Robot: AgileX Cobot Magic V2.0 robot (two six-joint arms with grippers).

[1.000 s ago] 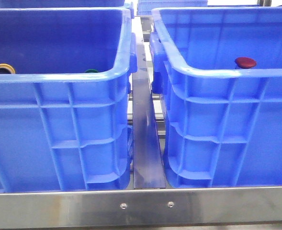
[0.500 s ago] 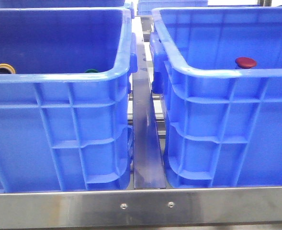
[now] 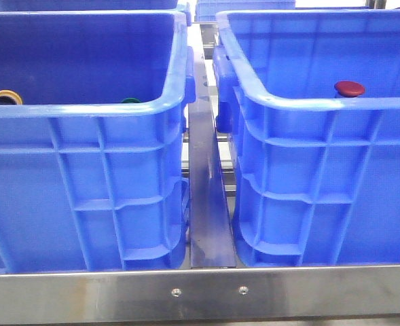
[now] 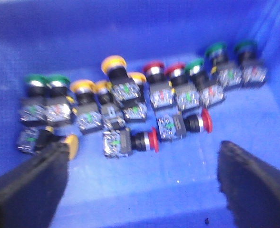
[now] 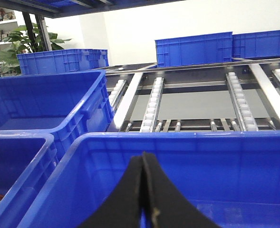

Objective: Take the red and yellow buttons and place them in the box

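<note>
Look first at the steel divider rail [image 3: 206, 190] running between the two big blue plastic crates in the front view. On its left stands the left blue crate [image 3: 84, 176]; over that crate's near rim you can just see a yellow-orange round button cap [image 3: 7, 96] and, closer to the rail, the edge of a green cap [image 3: 130, 100]. On the rail's right stands the right blue crate [image 3: 322, 183], with one dark red mushroom-cap button [image 3: 349, 88] showing just above its near rim.

Your left gripper [image 4: 144, 183] hangs over the left crate's floor with its black fingers [image 4: 28, 190] spread wide apart, holding nothing. Beyond the fingers lies a blurred cluster of push buttons with dark bodies: a row of green, yellow and red caps, and nearer the gripper two red-capped buttons lying on their sides [image 4: 130, 141], one beside the other. A toppled yellow button [image 4: 71, 145] lies just beside one finger.

Your right gripper [image 5: 143, 209] has its black fingers pressed together, empty, above the right crate's interior. Past that crate you see a metal roller conveyor [image 5: 197, 104] and more blue crates.
</note>
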